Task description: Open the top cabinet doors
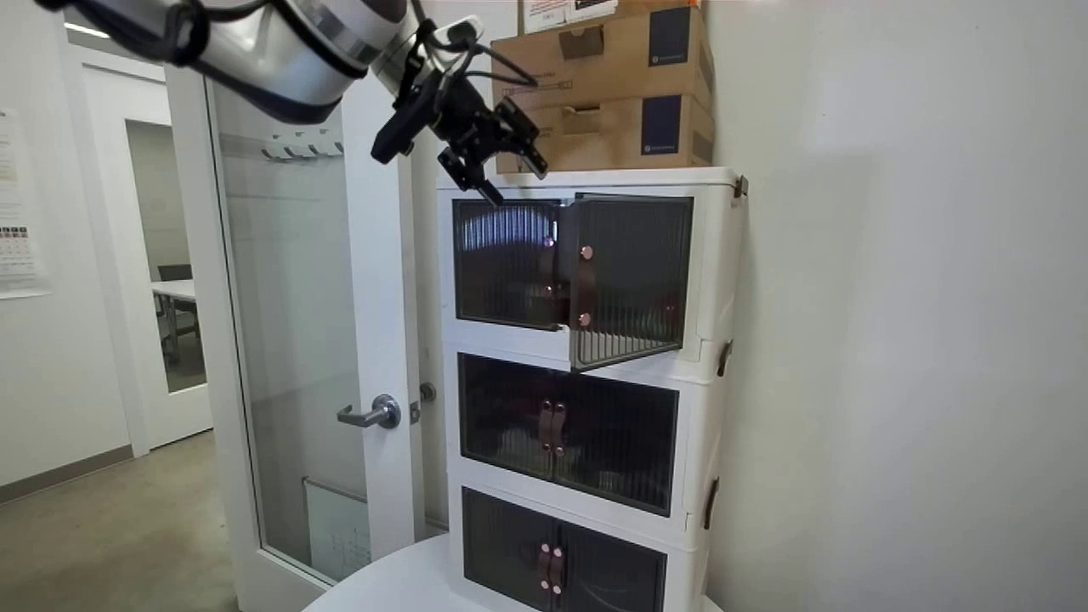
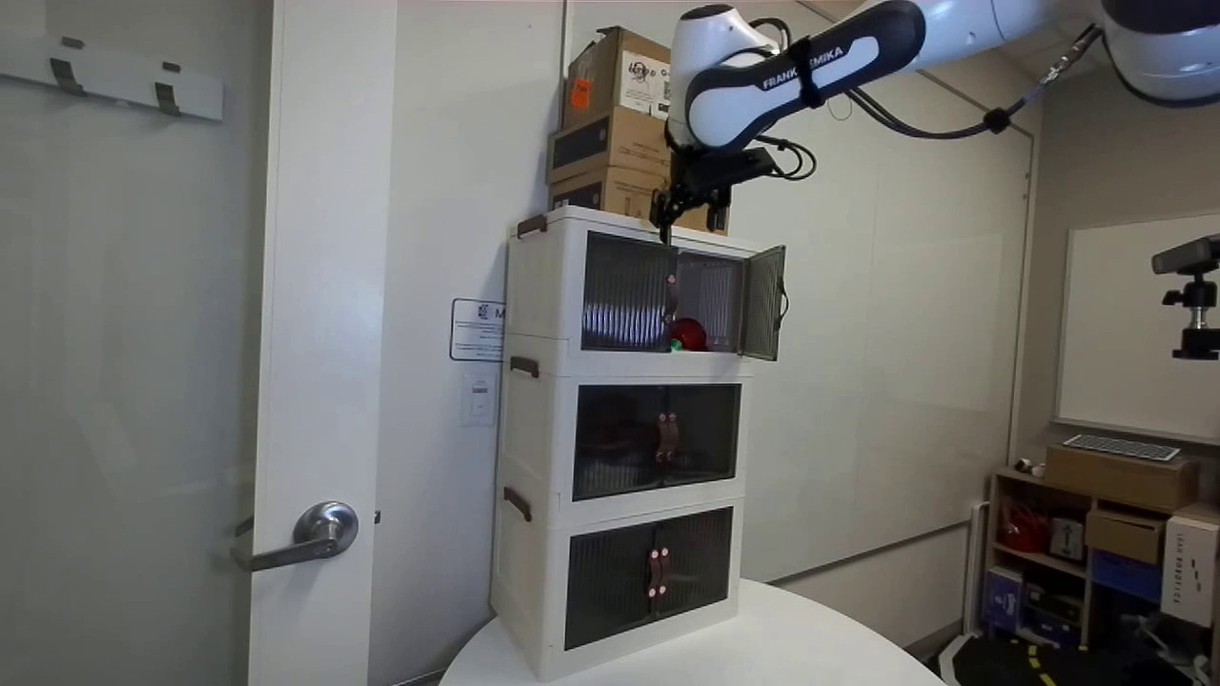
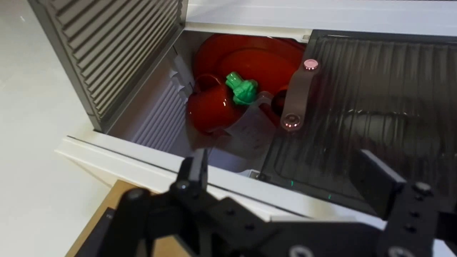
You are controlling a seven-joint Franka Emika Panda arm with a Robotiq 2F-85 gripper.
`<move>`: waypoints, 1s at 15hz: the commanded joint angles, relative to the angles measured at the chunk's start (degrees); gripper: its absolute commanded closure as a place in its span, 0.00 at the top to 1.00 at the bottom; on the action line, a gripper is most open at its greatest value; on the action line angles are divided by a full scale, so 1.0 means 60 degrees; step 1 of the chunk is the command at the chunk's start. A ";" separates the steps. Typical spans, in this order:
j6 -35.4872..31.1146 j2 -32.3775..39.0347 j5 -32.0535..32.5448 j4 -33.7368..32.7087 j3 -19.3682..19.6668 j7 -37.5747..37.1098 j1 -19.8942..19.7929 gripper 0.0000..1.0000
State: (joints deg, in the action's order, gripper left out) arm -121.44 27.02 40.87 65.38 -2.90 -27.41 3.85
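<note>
The top cabinet doors are dark ribbed translucent panels on the uppermost tier of the white cabinet [image 1: 714, 280] [image 2: 537, 305]. One door [image 1: 637, 272] [image 2: 762, 303] [image 3: 117, 53] stands swung open. The other door [image 1: 501, 272] [image 2: 621, 295] [image 3: 375, 89] is closed. Its brown strap handle [image 3: 298, 92] with copper-pink studs is at the edge beside the opening. My gripper [image 1: 517, 185] [image 2: 690, 229] [image 3: 285, 171] is open, fingers wide apart, with nothing between them. It hovers at the cabinet's top front edge, in front of the closed door's upper part, apart from the handle.
Inside the opening are a red mug [image 3: 214, 107], a red plate [image 3: 264, 53] and a green object [image 3: 244, 89]. Cardboard boxes [image 1: 620, 76] [image 2: 624, 143] stand on the cabinet, close behind the gripper. The cabinet stands on a white round table [image 2: 810, 638] near a wall.
</note>
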 commanded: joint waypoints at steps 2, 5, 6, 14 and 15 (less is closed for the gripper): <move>0.1051 0.0454 0.2203 -0.0057 0.0742 -0.1745 0.1102 1.00; 0.2187 0.0664 0.2955 0.0055 0.0909 -0.2935 0.1649 1.00; 0.2502 0.0689 0.2880 0.0146 0.0854 -0.3263 0.1746 1.00; 0.2369 0.0911 0.2872 0.0766 0.0821 -0.6146 0.2020 1.00; 0.2310 0.0972 0.2960 0.0846 0.0846 -0.6604 0.2036 1.00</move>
State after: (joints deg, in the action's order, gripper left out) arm -106.54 32.17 56.76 69.08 1.07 -60.00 15.21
